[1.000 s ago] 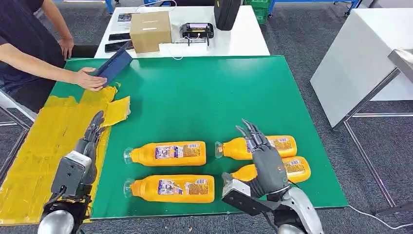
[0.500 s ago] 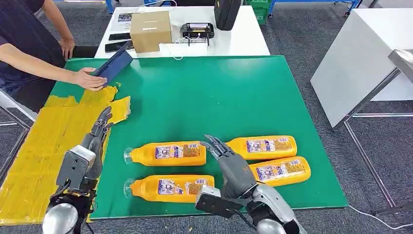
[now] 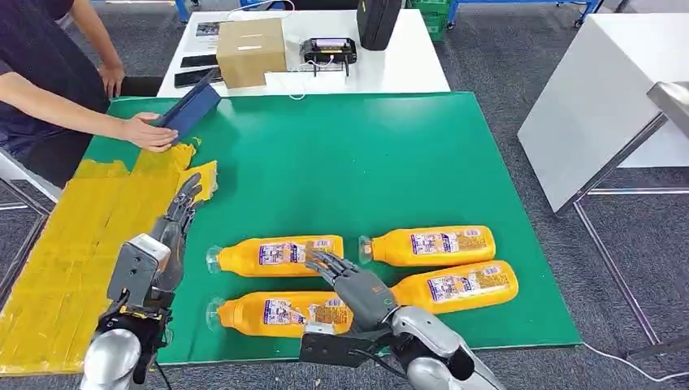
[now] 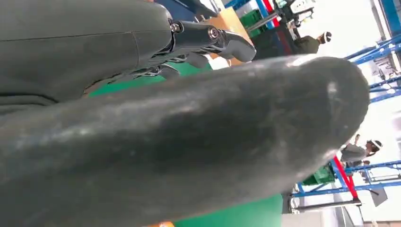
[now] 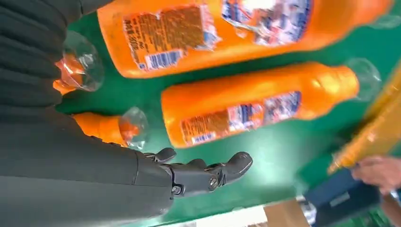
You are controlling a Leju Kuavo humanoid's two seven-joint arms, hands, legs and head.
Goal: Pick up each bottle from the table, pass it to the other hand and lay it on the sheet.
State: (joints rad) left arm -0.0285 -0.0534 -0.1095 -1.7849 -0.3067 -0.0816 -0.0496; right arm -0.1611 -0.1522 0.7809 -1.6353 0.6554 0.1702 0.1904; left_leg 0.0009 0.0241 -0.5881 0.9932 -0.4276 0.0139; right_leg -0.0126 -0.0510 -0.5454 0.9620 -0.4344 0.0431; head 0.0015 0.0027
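Right hand (image 3: 357,286) spread, empty, above near-left orange plastic bottle (image 3: 280,314); left hand (image 3: 166,236) spread, empty, beside yellow sheet (image 3: 73,252).

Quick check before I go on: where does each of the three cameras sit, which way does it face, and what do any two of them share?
Head view: high on the body, looking forward and down at the green table with four bottles; left hand and right hand come in from below.
Left wrist view: behind the left hand, thumb across the picture, hall beyond.
Right wrist view: behind the right hand, looking across the bottles toward the person's hand.
Shared: head and right wrist views both show the far-left bottle.
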